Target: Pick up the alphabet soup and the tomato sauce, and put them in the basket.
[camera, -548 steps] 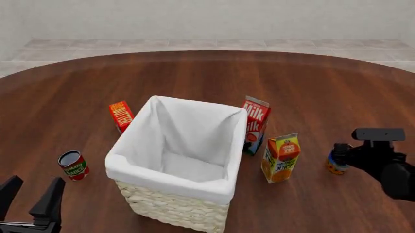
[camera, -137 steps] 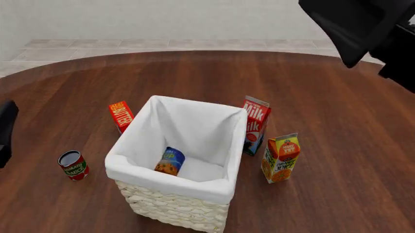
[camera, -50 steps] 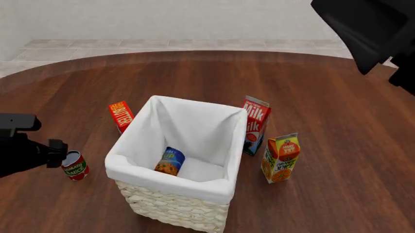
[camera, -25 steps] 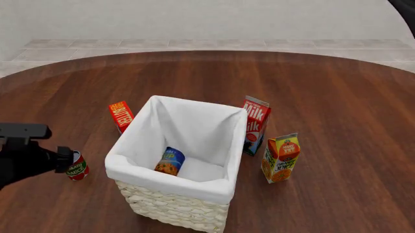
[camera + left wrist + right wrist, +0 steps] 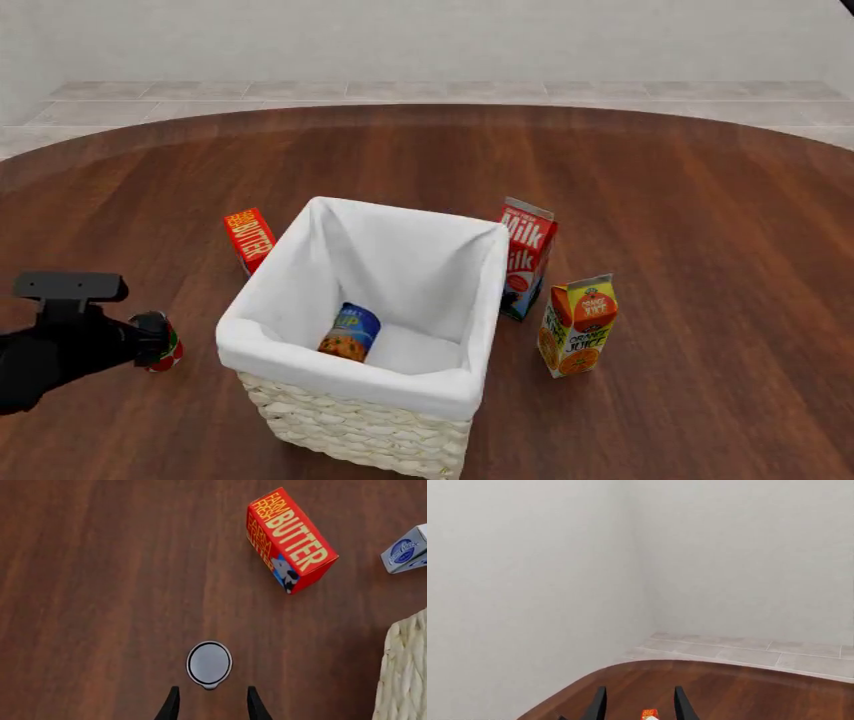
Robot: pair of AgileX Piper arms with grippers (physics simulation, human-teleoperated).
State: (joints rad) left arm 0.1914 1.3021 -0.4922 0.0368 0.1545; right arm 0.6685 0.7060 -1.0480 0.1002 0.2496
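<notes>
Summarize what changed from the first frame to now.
The alphabet soup went from the table's right side into the basket. The right arm let it go and left the front view. The left gripper moved in above the tomato sauce, jaws open, not gripping yet. Basket, butter box, milk carton and juice carton stayed put.

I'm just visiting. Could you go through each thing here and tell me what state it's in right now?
alphabet soup: inside the basket, leaning.
tomato sauce: upright on the table, not gripped.
basket: upright, open.
butter box: lying flat.
milk carton: standing.
juice carton: standing.
left gripper: open, just short of the can.
right gripper: open, empty.
</notes>
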